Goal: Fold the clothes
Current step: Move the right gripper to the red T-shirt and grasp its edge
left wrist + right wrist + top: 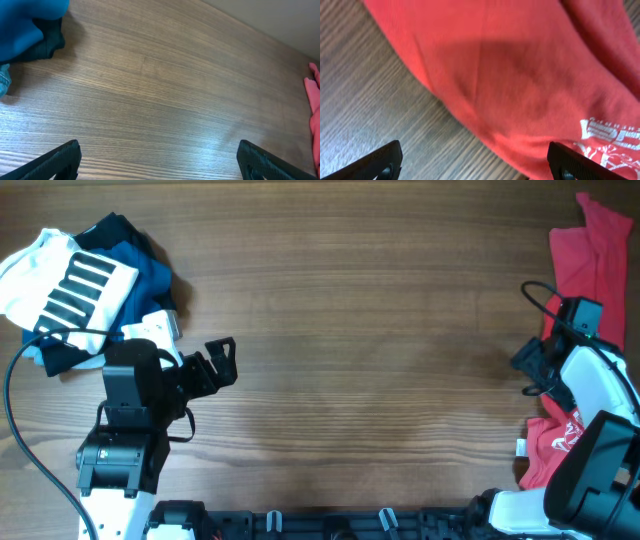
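Observation:
The red T-shirt (pixel 590 255) lies crumpled along the table's right edge, with white lettering near the front right (pixel 565 437). In the right wrist view the red T-shirt (pixel 520 75) covers the upper right of the frame, with white print at the lower right. My right gripper (pixel 528 360) is open and empty, just above the shirt's left edge, which lies between its fingers (pixel 475 162). My left gripper (pixel 222 362) is open and empty over bare wood at the left; its fingers (pixel 159 162) frame only table. A sliver of the red shirt (pixel 315 107) shows at that view's right edge.
A pile of other garments sits at the far left: a white one with black stripes (pixel 65 280) on navy and blue ones (pixel 140 260), which also show in the left wrist view (pixel 30 25). Wooden table (pixel 360 330) spans the middle. Black cables trail by both arms.

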